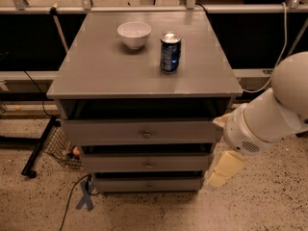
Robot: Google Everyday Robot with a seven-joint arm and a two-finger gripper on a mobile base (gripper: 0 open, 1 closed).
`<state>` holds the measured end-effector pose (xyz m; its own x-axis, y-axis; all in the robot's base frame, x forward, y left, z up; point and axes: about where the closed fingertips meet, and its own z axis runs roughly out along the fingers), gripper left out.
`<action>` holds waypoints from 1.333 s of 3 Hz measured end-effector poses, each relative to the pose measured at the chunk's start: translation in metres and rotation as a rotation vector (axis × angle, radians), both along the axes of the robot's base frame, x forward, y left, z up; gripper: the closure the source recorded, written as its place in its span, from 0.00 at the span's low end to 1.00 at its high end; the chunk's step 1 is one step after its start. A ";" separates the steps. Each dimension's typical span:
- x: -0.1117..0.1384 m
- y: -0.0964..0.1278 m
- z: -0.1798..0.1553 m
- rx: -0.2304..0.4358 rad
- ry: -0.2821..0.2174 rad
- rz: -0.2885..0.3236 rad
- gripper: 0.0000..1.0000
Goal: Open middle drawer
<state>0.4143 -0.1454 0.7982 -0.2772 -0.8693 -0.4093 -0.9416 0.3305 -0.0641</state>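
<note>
Speckled flooring surrounds a grey bench (pixel 96 76) with three drawers. Its middle drawer (pixel 126 163) looks like a stiff, fairly light wooden box that should slide straight out. The small round knob (pixel 148 165) at its centre is the only hold, and likely slippery. The claw (pixel 224 170) hangs off the bench's right front corner, with the drawer at its nine o'clock, near but apart. The claw is wide open; it seems to hold nothing.

The gripper (pixel 224 170) hangs just beside the right side of the cabinet (pixel 106 71), about level with the middle drawer (pixel 149 163). That drawer lies to its left, between the top drawer (pixel 144 133) above and the bottom drawer (pixel 149 183) below. Up and left of the gripper, on top of the cabinet, the can (pixel 170 52) stands nearer, and the bowl (pixel 134 34) sits farther left, behind the can.
</note>
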 end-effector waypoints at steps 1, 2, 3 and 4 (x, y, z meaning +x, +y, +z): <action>-0.003 0.009 -0.025 0.038 0.016 -0.005 0.00; -0.002 0.025 -0.068 0.109 0.033 -0.033 0.00; 0.006 0.038 -0.102 0.169 0.040 -0.060 0.00; 0.006 0.038 -0.102 0.169 0.041 -0.060 0.00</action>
